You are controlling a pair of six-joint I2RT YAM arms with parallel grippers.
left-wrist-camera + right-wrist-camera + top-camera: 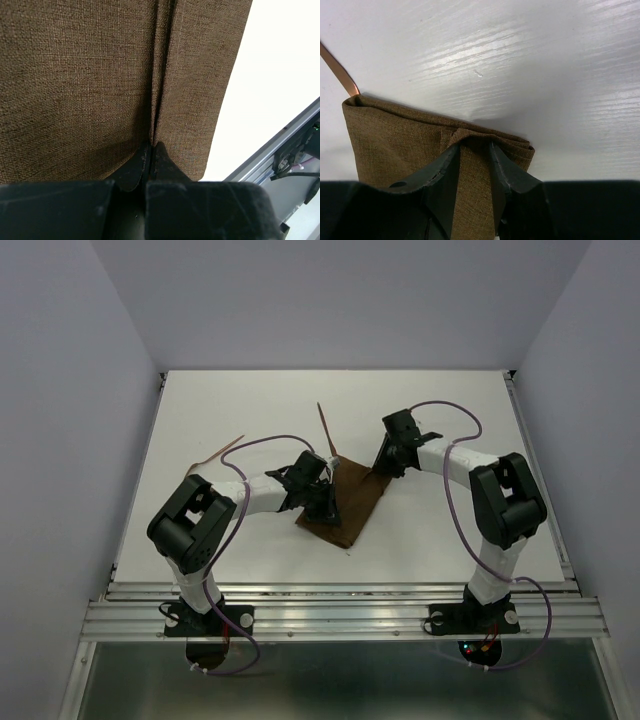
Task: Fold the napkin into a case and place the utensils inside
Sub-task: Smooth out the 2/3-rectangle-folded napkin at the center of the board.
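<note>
The dark brown napkin (352, 508) lies folded in the middle of the white table, a narrow slanted shape. My left gripper (322, 502) is at its left edge. In the left wrist view that gripper (151, 146) is shut, pinching a raised crease of the napkin (75, 75). My right gripper (385, 466) is at the napkin's far right corner. Its fingers (445, 170) stand apart around a bunched ridge of the napkin's (385, 140) folded edge. One utensil (325, 430) lies just beyond the napkin, its end touching the cloth corner (337, 70). The other utensil (222, 450) lies at the far left.
The white table (450, 410) is walled by pale panels on three sides. A metal rail (340, 605) runs along the near edge, also showing at the lower right of the left wrist view (280, 145). Purple cables loop over both arms.
</note>
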